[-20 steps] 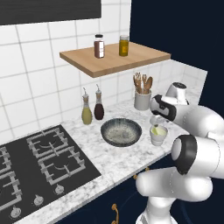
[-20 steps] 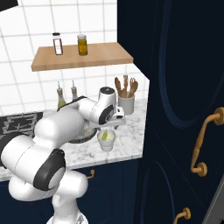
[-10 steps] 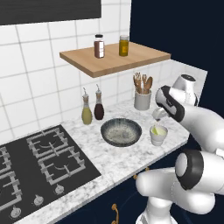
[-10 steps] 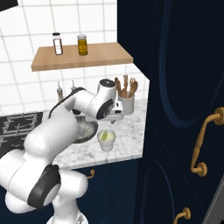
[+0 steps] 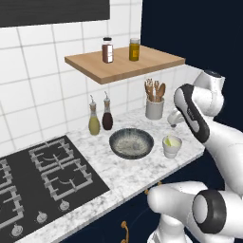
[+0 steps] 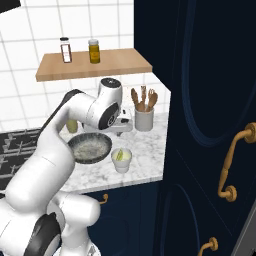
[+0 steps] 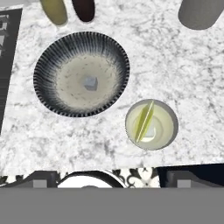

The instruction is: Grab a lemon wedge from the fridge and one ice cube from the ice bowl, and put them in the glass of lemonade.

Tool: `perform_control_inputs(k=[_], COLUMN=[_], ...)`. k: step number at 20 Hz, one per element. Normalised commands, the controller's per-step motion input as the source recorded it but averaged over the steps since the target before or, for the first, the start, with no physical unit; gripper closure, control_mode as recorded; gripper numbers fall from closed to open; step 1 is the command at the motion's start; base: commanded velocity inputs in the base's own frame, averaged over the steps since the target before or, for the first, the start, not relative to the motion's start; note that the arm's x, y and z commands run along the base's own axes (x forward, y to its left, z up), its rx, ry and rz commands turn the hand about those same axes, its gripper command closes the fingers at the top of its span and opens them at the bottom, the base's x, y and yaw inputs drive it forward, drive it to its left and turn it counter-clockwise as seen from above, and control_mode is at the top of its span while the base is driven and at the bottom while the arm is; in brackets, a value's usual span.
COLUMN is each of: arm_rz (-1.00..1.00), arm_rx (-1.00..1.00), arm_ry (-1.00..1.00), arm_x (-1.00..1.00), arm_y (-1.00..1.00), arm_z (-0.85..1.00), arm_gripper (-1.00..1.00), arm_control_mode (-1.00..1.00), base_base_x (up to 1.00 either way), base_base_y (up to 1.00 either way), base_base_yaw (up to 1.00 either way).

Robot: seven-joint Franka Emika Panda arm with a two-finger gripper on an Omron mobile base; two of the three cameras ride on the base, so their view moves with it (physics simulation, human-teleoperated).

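The dark speckled ice bowl (image 7: 52,54) sits on the marble counter with one ice cube (image 7: 90,83) at its middle. To its right stands the small whitish glass of lemonade (image 7: 173,127). A yellow-green lemon wedge (image 7: 143,119) stands in the liquid, and a pale cube (image 7: 150,132) lies beside the wedge. My gripper (image 7: 111,179) hangs above the counter's front edge, open, with nothing between its fingers. From the base, the gripper (image 5: 172,119) hovers above and in front of the glass (image 5: 172,148), right of the bowl (image 5: 118,138). The fridge is out of view.
A white holder of wooden utensils (image 5: 154,108) stands behind the glass. Two bottles (image 5: 100,118) stand behind the bowl. The gas hob (image 5: 42,175) lies to the left. A wooden shelf with two jars (image 5: 121,64) hangs overhead. Navy cabinets with gold handles (image 6: 235,160) rise on the right.
The gripper has lifted a little away from the glass and the arm's upper links have swung up. Bowl and glass have not moved.
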Motion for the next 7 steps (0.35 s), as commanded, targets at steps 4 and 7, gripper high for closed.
perform_control_inputs(k=[4,7], arm_rz=[0.01,0.03], arm_rx=[0.0,-0.01], arm_ry=[0.06,0.02], arm_x=[-0.25,-0.38], arm_y=[0.39,0.51], arm_z=[0.43,0.3], arm_gripper=[-1.0,-1.0], arm_control_mode=[-1.0,-1.0], base_base_x=[0.0,0.0], base_base_y=[0.0,0.0], base_base_yaw=[0.0,0.0])
